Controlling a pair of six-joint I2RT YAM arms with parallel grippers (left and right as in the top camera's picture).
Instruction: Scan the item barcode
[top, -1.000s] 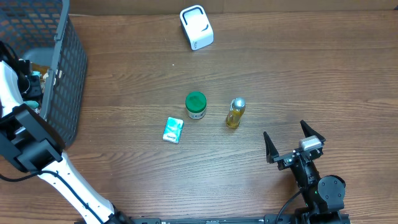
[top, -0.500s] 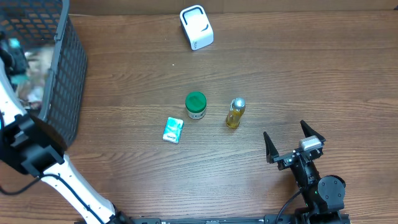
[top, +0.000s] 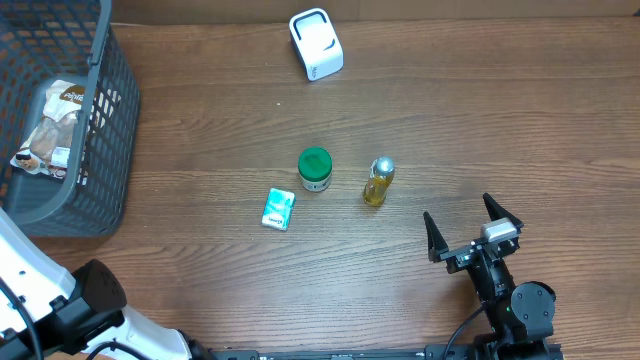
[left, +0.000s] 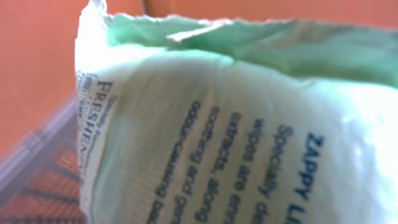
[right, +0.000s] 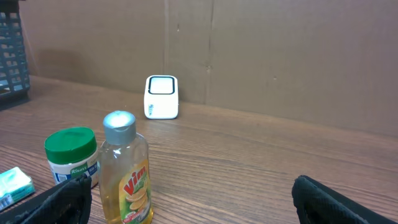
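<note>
- Across the wooden table (top: 500, 100) the route to the far edge is long. My advice is to carry the item high and slow, since soft packaging swings and creases.
- At the left edge stands the mesh basket (top: 115, 120) with snack packets (top: 50, 130) inside. Any lift should clear its wall before turning toward the middle.
- Only part of the left arm (top: 60, 300) shows from above, at the near-left corner. Its left gripper is out of that view, so the item is off-frame there too.
- Filling the left wrist view, close to the lens, is the wipes pack (left: 249, 124), pale green with printed text. No fingers show around it, but that pincer is clenched on it.
- No barcode shows on the side facing the lens. It is probably on another face, so I would rotate the pack until the code meets the reader, holding that panel flat.
- Parked near-right, the right gripper (top: 458, 212) is released, its jaws wide and empty. It is best left there, out of the way.
- Far centre sits the white scanner (top: 316, 44), its window facing the robot.
- Between them stand a green-lidded jar (top: 315, 169), a yellow bottle (top: 378, 181) and a teal packet (top: 278, 209). Pass above these, not through them.
</note>
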